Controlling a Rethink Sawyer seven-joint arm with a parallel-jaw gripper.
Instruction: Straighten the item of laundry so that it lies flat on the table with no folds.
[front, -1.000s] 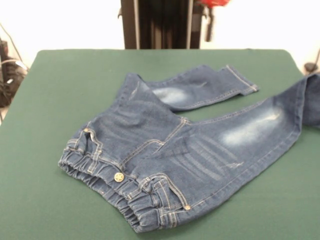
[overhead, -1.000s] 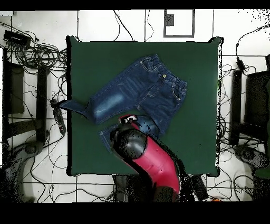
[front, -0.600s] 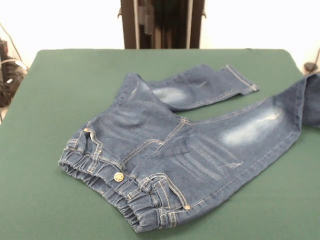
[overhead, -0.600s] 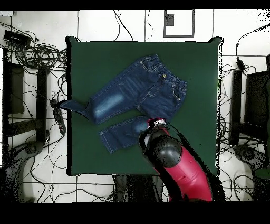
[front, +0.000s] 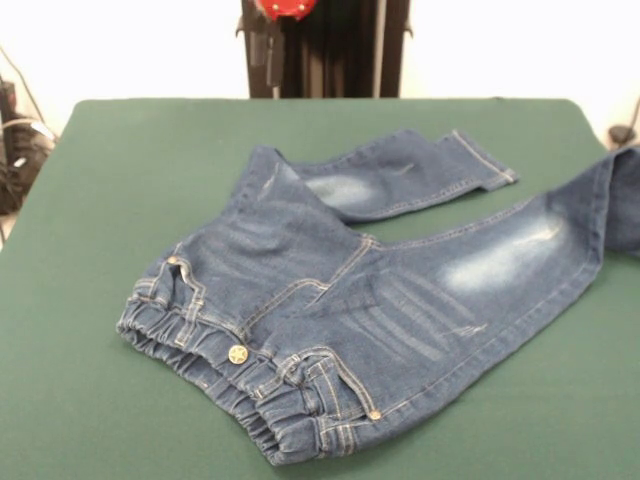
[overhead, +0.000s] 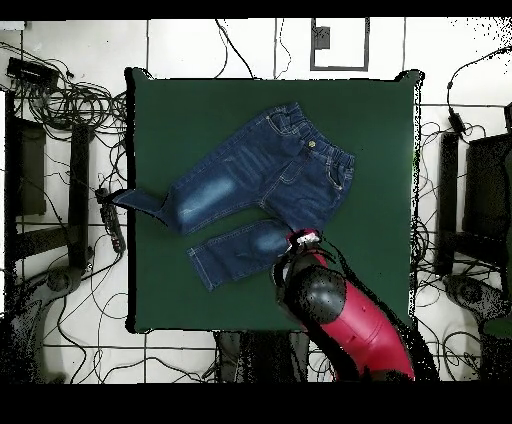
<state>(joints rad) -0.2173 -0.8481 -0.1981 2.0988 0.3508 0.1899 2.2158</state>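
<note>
**Jeans spread across the green table, arm raised at the near-base edge**

The jeans (front: 370, 300) are seen lying on the table (front: 120, 200), front side up, and they are not flat. In the front view the gathered waistband (front: 215, 365) is bunched at the lower left, with the brass star button (front: 237, 353) showing just above it. One leg (front: 520, 260) is stretched out to the right, its faded whitish patch plainly visible, and its cuff is carried past the table's right edge, where it hangs over. The other leg (front: 400, 175) is folded back behind the seat and is angled up and to the right, its hem resting on the green top. A crease is seen where that leg meets the body of the garment.

From overhead, the jeans (overhead: 260, 170) are placed a little left of the table's middle, with wide bare green (overhead: 380, 280) left to the right and above.

The red and black arm (overhead: 345, 325) is seen over the table's lower right part in the overhead view, its gripper (overhead: 305, 238) held just beside the hip of the jeans. Whether the fingers are apart or together cannot be told; no cloth is seen caught in them.
</note>
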